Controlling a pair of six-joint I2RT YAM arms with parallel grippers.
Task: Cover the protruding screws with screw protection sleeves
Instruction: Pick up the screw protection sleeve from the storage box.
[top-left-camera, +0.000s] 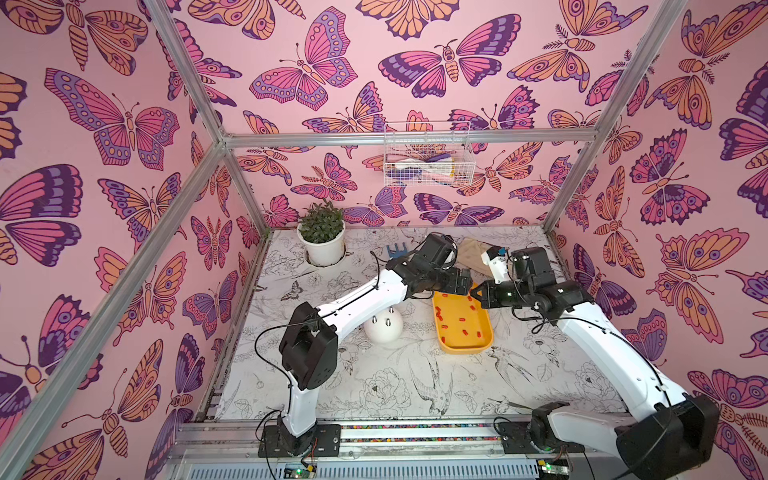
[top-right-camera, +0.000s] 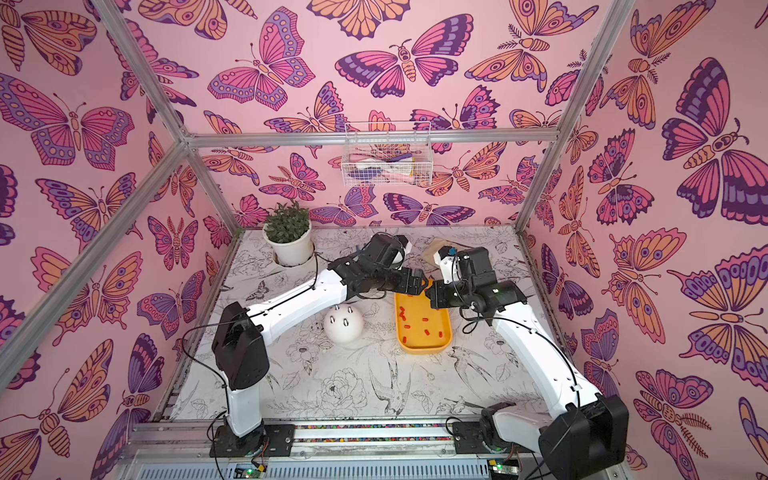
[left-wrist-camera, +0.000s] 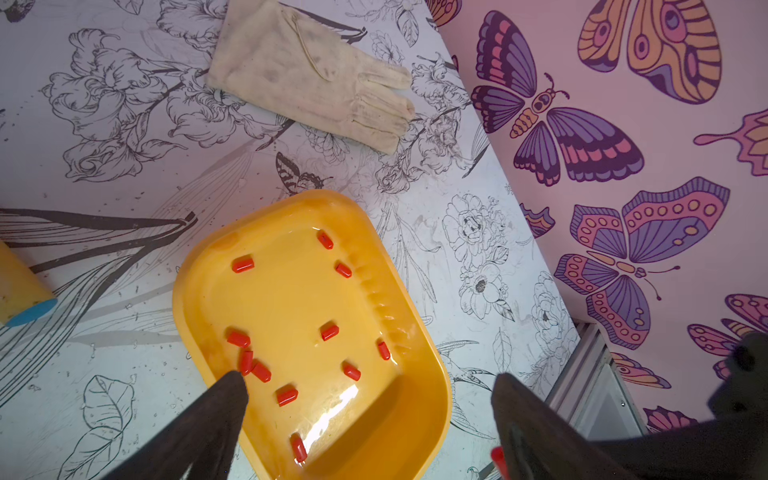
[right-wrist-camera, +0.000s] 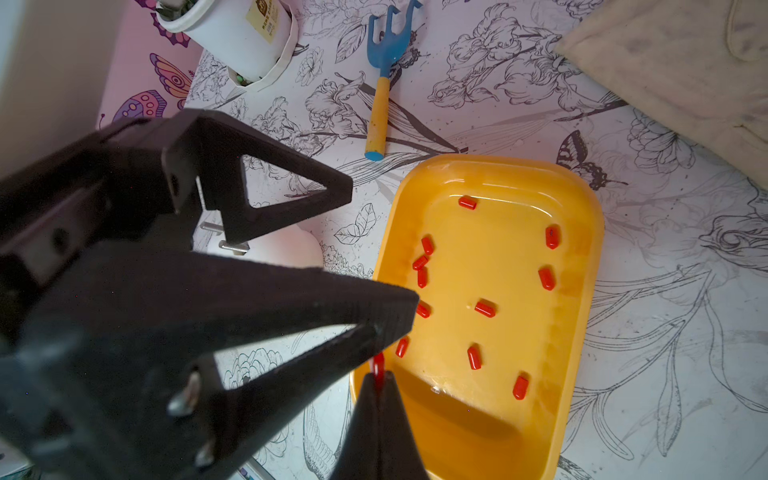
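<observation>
A white dome (top-left-camera: 383, 332) with protruding screws (top-left-camera: 388, 321) stands left of the yellow tray (top-left-camera: 465, 350). In the right wrist view two screws (right-wrist-camera: 235, 247) show behind my left gripper's fingers (right-wrist-camera: 291, 195). Several red sleeves (left-wrist-camera: 329, 332) lie loose in the tray (left-wrist-camera: 178, 299). My right gripper (right-wrist-camera: 378, 380) is shut on one red sleeve (right-wrist-camera: 378, 365) over the tray. My left gripper (left-wrist-camera: 369, 377) stands open above the tray's far end (top-right-camera: 423, 284), one finger right next to the held sleeve, nothing between its jaws.
A potted plant (top-left-camera: 322, 245) and a blue rake (right-wrist-camera: 384, 83) are at the back left. A beige glove (left-wrist-camera: 316, 75) lies behind the tray. A wire basket (top-left-camera: 428, 160) hangs on the back wall. The pink wall (left-wrist-camera: 623, 249) is close on the right.
</observation>
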